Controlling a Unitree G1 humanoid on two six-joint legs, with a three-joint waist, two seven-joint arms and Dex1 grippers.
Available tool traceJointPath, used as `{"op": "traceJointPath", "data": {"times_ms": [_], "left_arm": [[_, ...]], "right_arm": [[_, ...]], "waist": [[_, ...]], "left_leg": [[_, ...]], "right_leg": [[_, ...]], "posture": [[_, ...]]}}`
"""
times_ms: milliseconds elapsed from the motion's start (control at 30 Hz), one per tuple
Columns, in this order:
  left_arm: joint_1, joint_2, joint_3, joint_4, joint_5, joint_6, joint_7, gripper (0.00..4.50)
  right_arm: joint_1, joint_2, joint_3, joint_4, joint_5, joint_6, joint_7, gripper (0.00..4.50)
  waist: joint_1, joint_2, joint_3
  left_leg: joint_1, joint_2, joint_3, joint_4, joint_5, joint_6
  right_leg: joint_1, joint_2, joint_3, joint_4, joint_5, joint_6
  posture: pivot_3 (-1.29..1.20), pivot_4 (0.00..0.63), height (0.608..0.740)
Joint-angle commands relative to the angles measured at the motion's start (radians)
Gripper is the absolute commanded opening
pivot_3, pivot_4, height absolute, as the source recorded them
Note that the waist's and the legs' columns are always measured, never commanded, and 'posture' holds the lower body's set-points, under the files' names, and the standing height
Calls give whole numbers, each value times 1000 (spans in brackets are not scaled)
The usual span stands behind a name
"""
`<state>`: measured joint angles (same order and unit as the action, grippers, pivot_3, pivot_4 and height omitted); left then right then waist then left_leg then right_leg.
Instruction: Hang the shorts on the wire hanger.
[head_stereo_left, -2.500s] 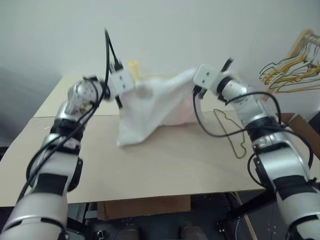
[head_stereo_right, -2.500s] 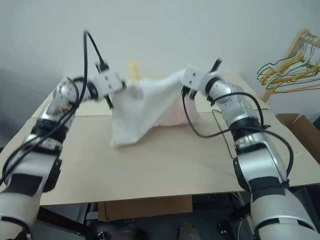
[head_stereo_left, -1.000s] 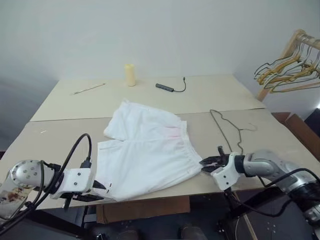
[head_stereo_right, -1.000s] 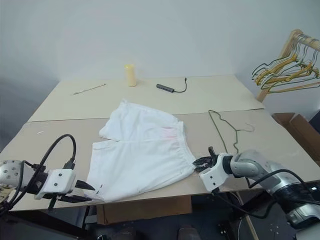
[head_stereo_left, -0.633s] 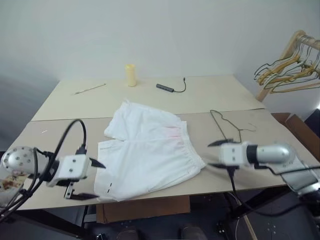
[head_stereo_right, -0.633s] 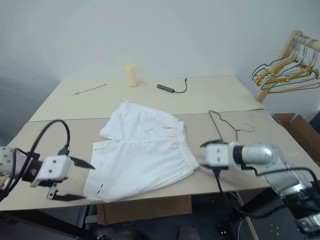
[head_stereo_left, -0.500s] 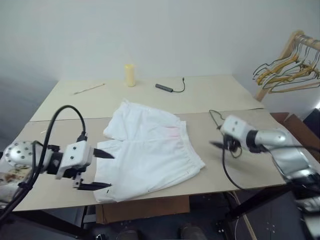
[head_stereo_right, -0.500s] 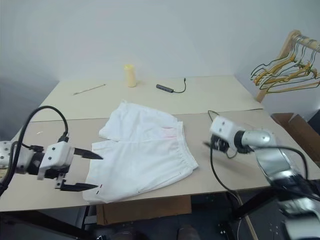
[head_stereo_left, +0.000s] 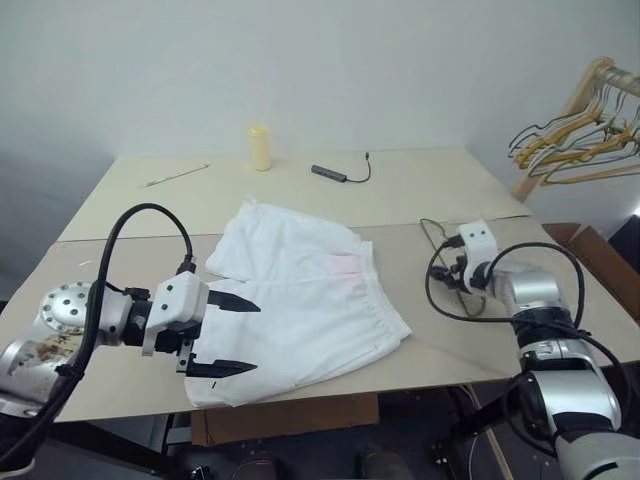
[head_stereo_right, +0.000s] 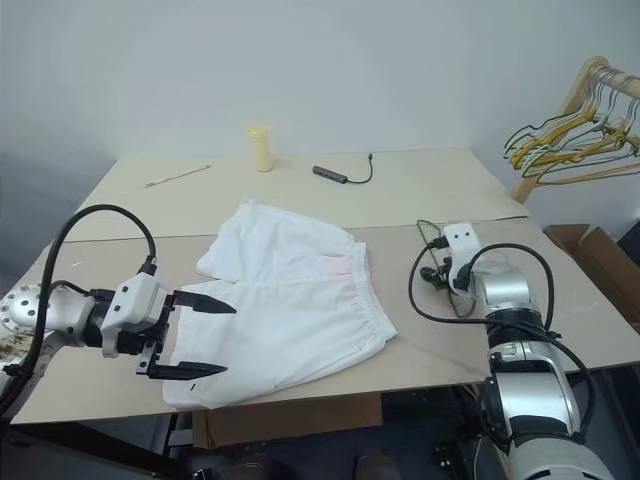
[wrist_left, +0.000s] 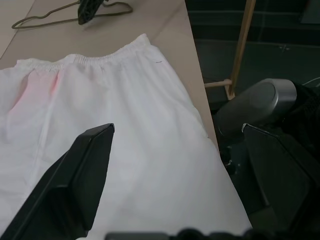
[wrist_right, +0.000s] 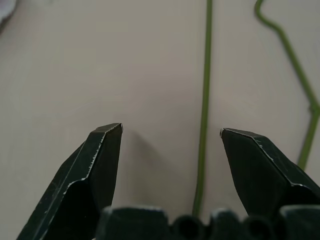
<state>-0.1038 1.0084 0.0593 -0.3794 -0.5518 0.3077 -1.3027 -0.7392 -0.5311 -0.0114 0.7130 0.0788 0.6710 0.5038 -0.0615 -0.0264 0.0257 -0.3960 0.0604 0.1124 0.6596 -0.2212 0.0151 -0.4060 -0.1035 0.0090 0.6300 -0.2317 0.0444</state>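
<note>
The white shorts (head_stereo_left: 300, 300) lie flat on the table (head_stereo_left: 120, 250), waistband toward the right, with a faint pink tint near it. My left gripper (head_stereo_left: 245, 338) hovers open over their near left hem, nothing between its fingers; in the left wrist view the fabric (wrist_left: 125, 125) lies under them. The wire hanger (wrist_right: 205, 75) lies flat on the table to the right of the shorts. My right gripper (head_stereo_left: 455, 272) stands open just over it, and one straight run of the wire passes between its fingertips (wrist_right: 230, 135). Part of the hanger is hidden by that hand.
A yellow cylinder (head_stereo_left: 260, 150), a dark cable with plug (head_stereo_left: 335, 175) and a thin stick (head_stereo_left: 177, 176) lie at the back of the table. A wooden rack with bunched hangers (head_stereo_left: 580, 135) stands at the right, a cardboard box (head_stereo_left: 595, 250) below it.
Both grippers let go of the shorts, which now lie flat. The left gripper opened and rose over the hem. The right one opened, rolled over and moved from the waistband corner to the hanger.
</note>
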Motion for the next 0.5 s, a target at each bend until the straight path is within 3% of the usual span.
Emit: {"op": "traceJointPath", "data": {"times_ms": [33, 200, 233, 300, 500], "left_arm": [[-4, -4, 23, -27, -2, -7, 6, 4462], [-6, -13, 19, -19, 8, -21, 5, 4462], [-9, -16, 19, -16, 10, -23, 5, 4489], [-15, -25, 19, -11, 8, -28, 4, 4500], [-27, -48, 20, 0, 16, -40, 9, 4500]], "right_arm": [[-29, -17, 11, 41, -23, 14, 11, 3678], [-34, -18, 19, 88, -33, 37, 45, 3678], [-34, -18, 25, 92, -37, 37, 52, 3502], [-38, -14, 26, 109, -47, 39, 42, 3076], [-43, -5, 38, 142, -78, 26, 26, 1120]], "waist": [[-7, 0, 0], [-10, 0, 0], [-10, 0, 0], [-10, 0, 0], [-10, -1, -1]], "left_leg": [[0, 0, 0, 0, 0, 0], [1, 1, 0, 0, 0, 0], [2, 1, 0, 0, 0, 0], [2, 2, 0, 0, 0, 0], [4, 4, 0, 0, 0, 0]], "right_leg": [[0, 0, 0, 0, 0, 0], [1, 1, 0, 0, 0, 0], [1, 2, 0, 0, 0, 0], [2, 2, 0, 0, 0, 0], [3, 4, 0, 0, 0, -2]], "posture": [[-18, 0, 740], [-20, 0, 740], [-20, 0, 740], [-22, 0, 740], [-21, 0, 740]]}}
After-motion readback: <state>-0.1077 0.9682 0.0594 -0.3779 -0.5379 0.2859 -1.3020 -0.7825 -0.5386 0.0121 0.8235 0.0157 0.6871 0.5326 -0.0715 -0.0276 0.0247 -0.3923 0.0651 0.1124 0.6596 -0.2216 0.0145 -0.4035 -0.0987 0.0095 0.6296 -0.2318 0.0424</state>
